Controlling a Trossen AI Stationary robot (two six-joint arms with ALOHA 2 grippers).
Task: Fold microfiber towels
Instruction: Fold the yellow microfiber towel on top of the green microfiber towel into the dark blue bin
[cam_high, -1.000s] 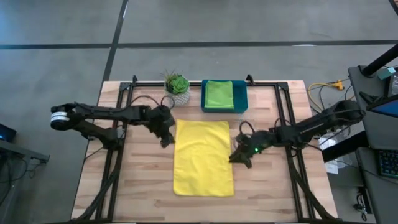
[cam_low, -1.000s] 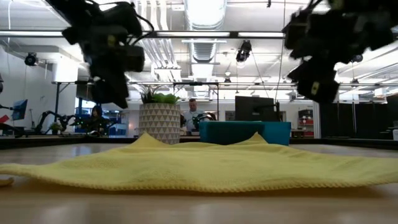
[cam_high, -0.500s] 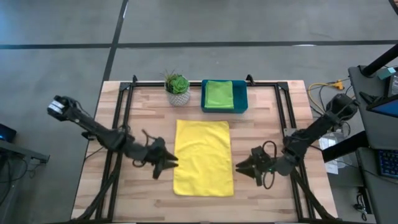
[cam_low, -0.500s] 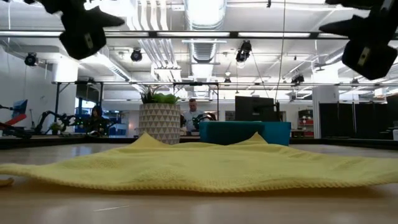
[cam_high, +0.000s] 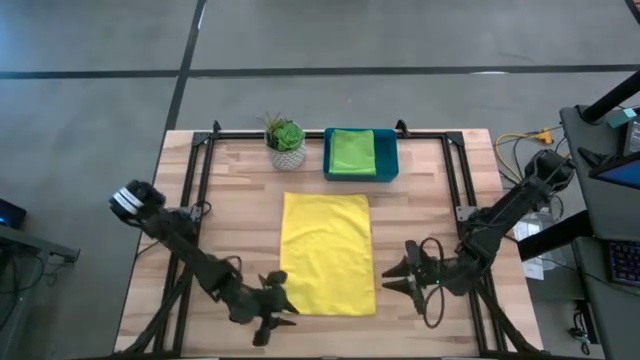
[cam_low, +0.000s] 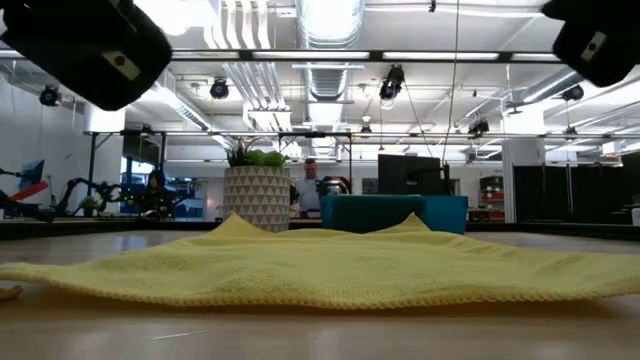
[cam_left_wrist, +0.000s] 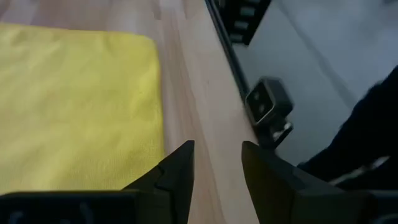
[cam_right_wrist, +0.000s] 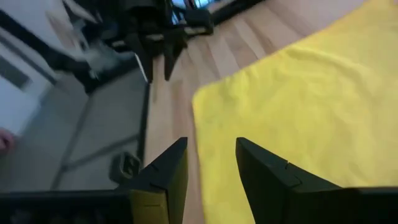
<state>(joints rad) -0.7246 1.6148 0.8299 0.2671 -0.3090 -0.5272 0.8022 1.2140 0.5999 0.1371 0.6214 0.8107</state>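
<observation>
Wooden table (cam_high: 420, 220): left gripper (cam_high: 281, 308) and right gripper (cam_high: 392, 279) part-open, empty, flanking yellow towel (cam_high: 326, 250)

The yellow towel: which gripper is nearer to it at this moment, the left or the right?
Left. The left gripper is open at the yellow towel's near left corner; the right gripper is open, apart from its right edge.

Grey concrete floor (cam_high: 100, 60) around table; open ceiling with ducts (cam_low: 330, 70), lamps; black monitor (cam_low: 410, 175) behind.

The yellow towel (cam_high: 327, 253) looked like soft, nubby matt cloth with a stitched hem. The table (cam_high: 430, 200) was pale planked wood, smooth. The tray (cam_high: 387, 160) seemed rigid teal plastic; the gripper fingers (cam_left_wrist: 177, 174) matt black.
</observation>
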